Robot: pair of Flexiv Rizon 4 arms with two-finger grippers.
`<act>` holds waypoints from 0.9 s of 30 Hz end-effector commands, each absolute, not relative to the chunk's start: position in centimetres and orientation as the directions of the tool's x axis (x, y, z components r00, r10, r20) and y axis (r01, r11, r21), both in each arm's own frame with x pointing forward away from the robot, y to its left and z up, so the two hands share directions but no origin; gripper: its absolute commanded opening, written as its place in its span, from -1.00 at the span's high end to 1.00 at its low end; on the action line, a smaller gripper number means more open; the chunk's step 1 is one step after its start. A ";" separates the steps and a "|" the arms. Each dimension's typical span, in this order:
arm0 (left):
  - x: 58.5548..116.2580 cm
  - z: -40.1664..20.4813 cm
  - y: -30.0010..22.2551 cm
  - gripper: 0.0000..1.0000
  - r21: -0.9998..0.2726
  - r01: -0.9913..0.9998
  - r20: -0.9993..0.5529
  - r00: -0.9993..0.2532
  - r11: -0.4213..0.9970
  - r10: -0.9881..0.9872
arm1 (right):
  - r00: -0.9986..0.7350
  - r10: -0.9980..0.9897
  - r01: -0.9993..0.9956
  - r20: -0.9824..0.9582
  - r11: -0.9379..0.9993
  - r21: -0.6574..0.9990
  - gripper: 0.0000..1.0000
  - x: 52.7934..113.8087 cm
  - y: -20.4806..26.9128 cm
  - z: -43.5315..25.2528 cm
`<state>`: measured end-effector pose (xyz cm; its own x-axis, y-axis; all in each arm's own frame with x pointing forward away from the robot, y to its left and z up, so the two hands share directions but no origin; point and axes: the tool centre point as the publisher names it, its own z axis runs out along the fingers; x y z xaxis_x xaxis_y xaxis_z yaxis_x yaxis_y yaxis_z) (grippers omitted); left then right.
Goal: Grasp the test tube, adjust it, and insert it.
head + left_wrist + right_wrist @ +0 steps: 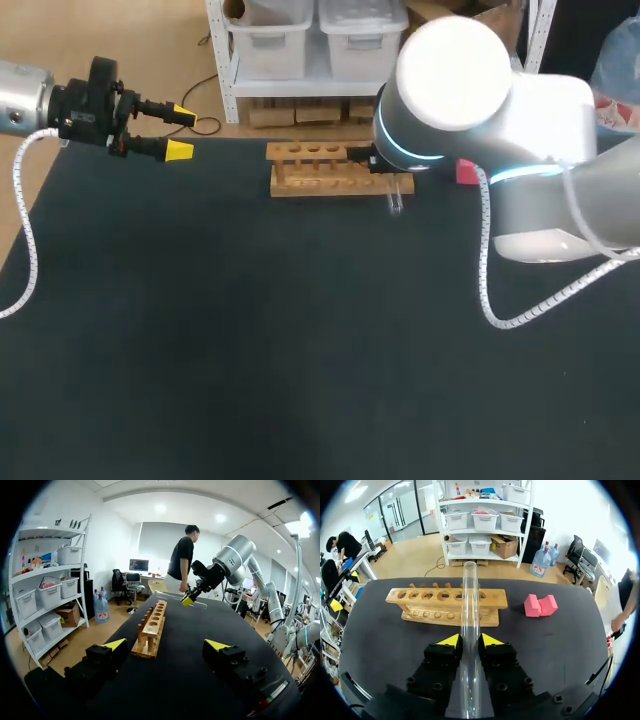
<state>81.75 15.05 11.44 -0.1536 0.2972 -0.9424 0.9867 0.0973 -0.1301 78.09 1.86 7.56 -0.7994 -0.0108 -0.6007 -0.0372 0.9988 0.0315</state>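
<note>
The table (250, 330) has a dark, flat top, almost black, with a lot of bare space at the near side. A wooden rack (320, 172) with a row of round holes stands near the far edge, around the middle. A small pink block (466, 172) sits on the table just to the right of the rack, not touching it.

The right arm (470, 90) comes in from the right and hangs over the right end of the rack. The right gripper (470, 640) has its fingers closed on the test tube (469, 610), one yellow tip pressing on each side. The tube is clear glass. It lies crosswise to the fingers and sticks out on both sides of them, across the rack as the right wrist view sees it. From above, only one end of the tube (396, 200) peeks out under the arm, by the rack's right end. I cannot tell if the tube touches the rack.

The left gripper (181, 132) is up by the far left corner of the table, well apart from the rack. Its fingers are spread wide and hold nothing.

A white curly cable (490, 270) hangs from the right arm over the table.
</note>
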 end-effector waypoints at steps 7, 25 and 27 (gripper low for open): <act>81.7 11.4 15.1 -1.00 -0.128 0.987 -0.943 -0.151 0.097 0.296 | -0.801 -0.020 -0.052 -0.598 0.998 0.037 1.00 80.0 2.1 6.3; 81.7 11.4 15.1 -1.00 -0.128 0.987 -0.943 -0.151 0.097 0.296 | -0.819 -0.015 -0.061 -0.573 0.996 0.060 1.00 81.1 2.4 5.0; 81.7 11.4 15.1 -1.00 -0.128 0.987 -0.943 -0.151 0.097 0.296 | -0.823 -0.015 -0.060 -0.568 0.996 0.062 1.00 81.0 2.5 4.8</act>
<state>81.75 15.05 11.44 -0.1536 0.2972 -0.9424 0.9867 0.0973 -0.1301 80.88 2.38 5.06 -0.8210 -0.0140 -0.5708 -0.0594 0.9964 0.0610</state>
